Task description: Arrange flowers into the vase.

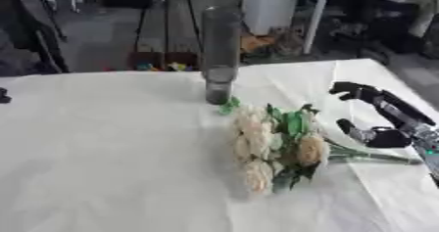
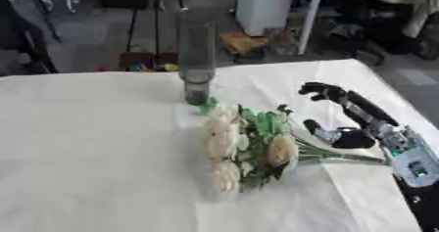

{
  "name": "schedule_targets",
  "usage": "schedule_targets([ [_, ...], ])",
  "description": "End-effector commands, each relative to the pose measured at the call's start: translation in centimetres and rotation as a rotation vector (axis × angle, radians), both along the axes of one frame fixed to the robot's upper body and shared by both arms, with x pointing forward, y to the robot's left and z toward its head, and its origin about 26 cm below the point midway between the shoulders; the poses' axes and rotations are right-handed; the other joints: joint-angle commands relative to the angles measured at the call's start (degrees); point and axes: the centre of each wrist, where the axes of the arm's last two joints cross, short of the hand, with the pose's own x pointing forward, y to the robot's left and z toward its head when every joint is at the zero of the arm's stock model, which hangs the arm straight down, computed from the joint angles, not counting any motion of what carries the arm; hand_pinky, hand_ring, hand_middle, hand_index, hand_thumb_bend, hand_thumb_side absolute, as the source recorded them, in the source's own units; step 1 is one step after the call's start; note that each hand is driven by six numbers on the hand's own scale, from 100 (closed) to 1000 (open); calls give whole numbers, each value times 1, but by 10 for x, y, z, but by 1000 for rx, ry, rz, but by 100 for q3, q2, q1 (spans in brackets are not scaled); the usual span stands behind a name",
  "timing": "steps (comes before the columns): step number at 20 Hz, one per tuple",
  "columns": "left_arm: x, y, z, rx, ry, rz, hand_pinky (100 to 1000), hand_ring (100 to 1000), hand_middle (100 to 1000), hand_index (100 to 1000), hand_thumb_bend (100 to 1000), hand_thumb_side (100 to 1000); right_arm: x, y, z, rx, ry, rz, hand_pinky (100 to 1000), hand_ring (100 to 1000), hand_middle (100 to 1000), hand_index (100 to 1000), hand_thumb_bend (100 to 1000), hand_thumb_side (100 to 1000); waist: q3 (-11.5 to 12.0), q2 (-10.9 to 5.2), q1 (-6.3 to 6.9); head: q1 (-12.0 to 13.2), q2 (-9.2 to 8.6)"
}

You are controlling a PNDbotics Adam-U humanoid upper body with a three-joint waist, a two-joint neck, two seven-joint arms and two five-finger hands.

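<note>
The desk (image 1: 103, 167) is being kept covered by a white cloth, most likely so that the pale flowers and their green stems can be laid out flat and picked up without snagging. Taking the vase (image 1: 220, 55) as the landmark: it is being left standing upright toward the far side of the desk, a tall, dark grey smoked-glass cylinder, with nothing seen inside it, so the task is being judged as barely begun.

The bunch of flowers (image 1: 273, 145) is being left lying on its side just in front of the vase and slightly to its right, the cream blooms pointing toward the vase and the stems (image 1: 377, 156) trailing away to the right. That lie is being read as convenient: the stems are being offered to the working hand while the heads stay clear of the grasp.

The right hand (image 2: 347, 123) is being held to the right of the vase and nearer the viewer, poised at the stem end of the bunch. Its fingers are spread apart from the thumb, nothing is being clamped, and whether the stems are already being touched cannot be told. The opening is being judged as readiness to close round the stems, so the bunch can be lifted and stood upright. The left hand is barely being shown, just its fingertips at the left edge
</note>
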Motion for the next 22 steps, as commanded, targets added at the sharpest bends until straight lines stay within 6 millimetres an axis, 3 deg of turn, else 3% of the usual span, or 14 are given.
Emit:
schedule_targets([
  [1,1,2,7,21,-16,-7,591,592,674,679,710,619,0,-9,13,-184,-42,168,837,1000,851,957,293,389,-3,-49,12,10,45],
  [22,1,2,7,19,-16,-10,592,595,675,679,704,619,-9,-16,-9,-257,37,143,834,995,841,953,301,414,-1,-12,15,-40,72],
])
